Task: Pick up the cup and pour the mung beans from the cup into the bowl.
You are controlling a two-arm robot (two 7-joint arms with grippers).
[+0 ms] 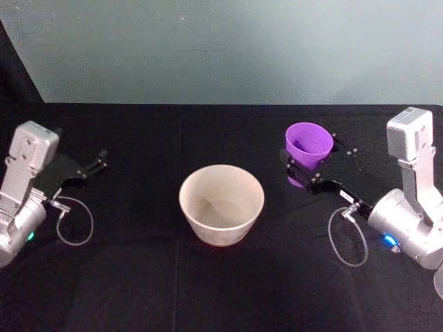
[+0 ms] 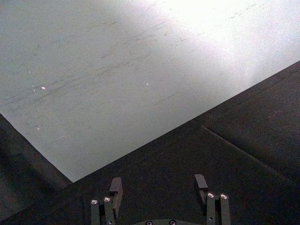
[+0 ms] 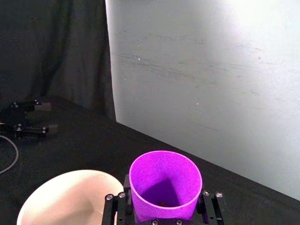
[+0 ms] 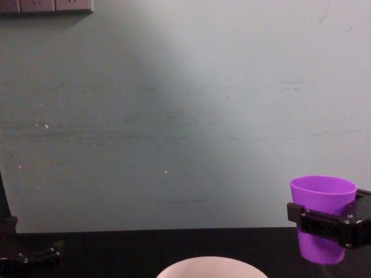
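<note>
Right hand [image 1: 311, 164] tight around the upright cup [image 1: 309, 142], right of the bowl [image 1: 221, 232]; left hand [image 1: 95, 166] open, far left.

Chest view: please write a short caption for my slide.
Right claw holds the purple cup upright, right of the pale bowl.

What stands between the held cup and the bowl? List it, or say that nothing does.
Nothing visible does. The right gripper holds the cup to the right of the bowl, and only black cloth lies between them. The left gripper sits open at the far left, out of that path.
</note>
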